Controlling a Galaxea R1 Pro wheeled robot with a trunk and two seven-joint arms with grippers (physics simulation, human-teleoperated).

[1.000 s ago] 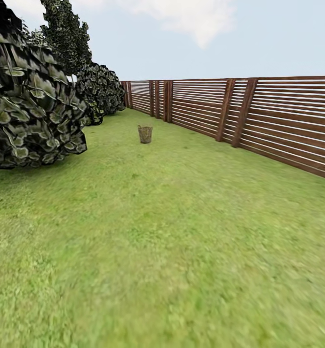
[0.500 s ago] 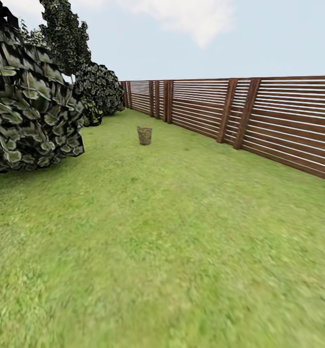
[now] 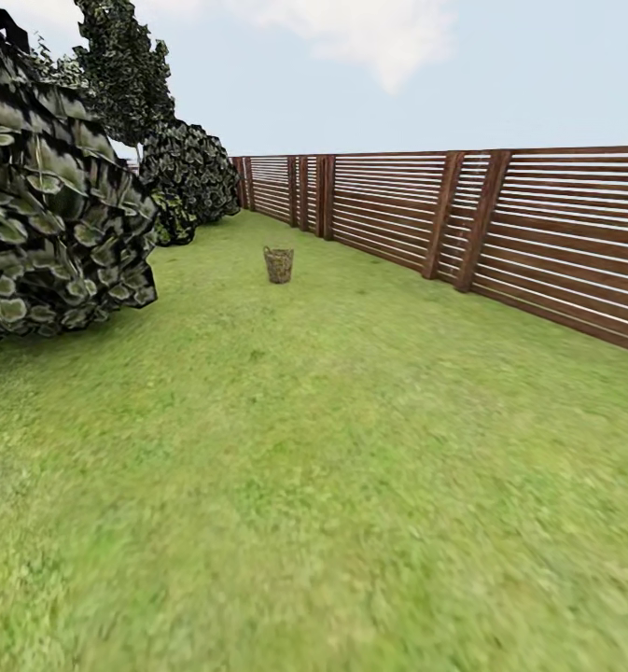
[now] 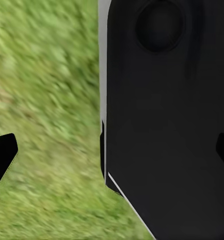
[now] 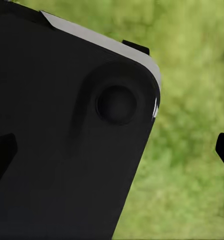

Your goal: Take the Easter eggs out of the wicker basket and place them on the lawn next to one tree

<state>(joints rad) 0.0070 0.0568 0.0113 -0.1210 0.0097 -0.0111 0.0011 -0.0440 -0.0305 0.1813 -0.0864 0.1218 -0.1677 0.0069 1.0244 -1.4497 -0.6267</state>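
The wicker basket (image 3: 278, 265) stands small and far off on the lawn (image 3: 314, 485), straight ahead and near the fence. From this distance I cannot see the Easter eggs inside it. A low canopy of dark pointed leaves, which looks like a tree (image 3: 57, 205), hangs over the grass at the left with its trunk hidden. In the left wrist view my left gripper (image 4: 112, 152) is open over grass, beside a black part of the robot's body. My right gripper (image 5: 112, 150) is open too, with a black body panel behind it and nothing between its fingers.
A brown slatted wooden fence (image 3: 500, 224) runs along the right side and the far end. Round leafy bushes (image 3: 192, 177) and a tall dark tree (image 3: 127, 75) line the left. Open grass stretches from me to the basket.
The whole head view has shifted a little: the leafy canopy slid left and the basket sits slightly lower in the picture, so the camera moved. The things themselves have not moved.
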